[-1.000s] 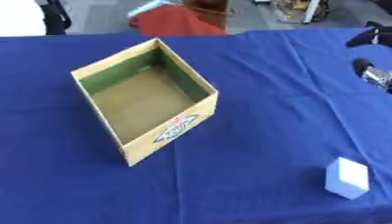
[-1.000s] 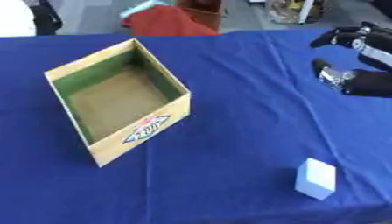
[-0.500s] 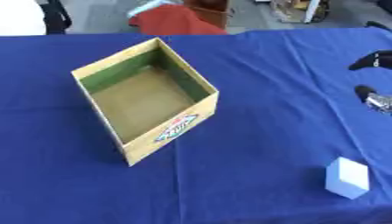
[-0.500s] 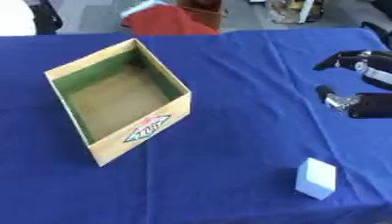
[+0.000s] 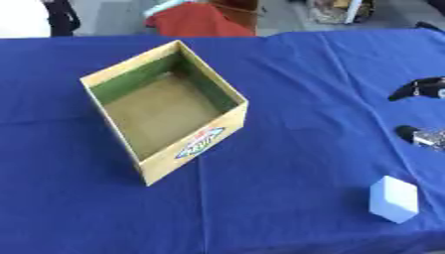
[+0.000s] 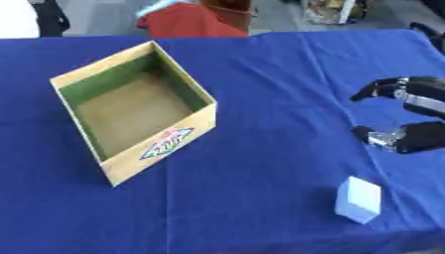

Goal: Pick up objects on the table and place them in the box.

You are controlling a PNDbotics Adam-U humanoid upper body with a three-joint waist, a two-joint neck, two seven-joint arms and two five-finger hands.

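On the left of our table (image 6: 260,74), draped in blue cloth, we have the cardboard box (image 6: 130,111), open at the top, green along its inner walls and empty as far as we can see. It sits turned at an angle, one corner pointing toward us. On its near outer face there is a label (image 6: 165,142) in blue, red and white; we cannot read the lettering on it.

Moving right, the small white block (image 6: 358,199) lies near the front edge of the table, well apart from the box, with nothing touching it. This is the object we have to put in.

Furthest right, our right robot hand (image 6: 408,114) hangs above the cloth, beyond the block and not in contact with it, thumb and fingers spread wide with nothing between them. Our left robot hand shows in neither view.

We judge the step in hand to be the reach for the block. To do it well we should bring the hand down and toward us until the block sits between thumb and fingers, close on its two broad faces instead of its corners, then lift clear of the cloth before crossing left over the box rim
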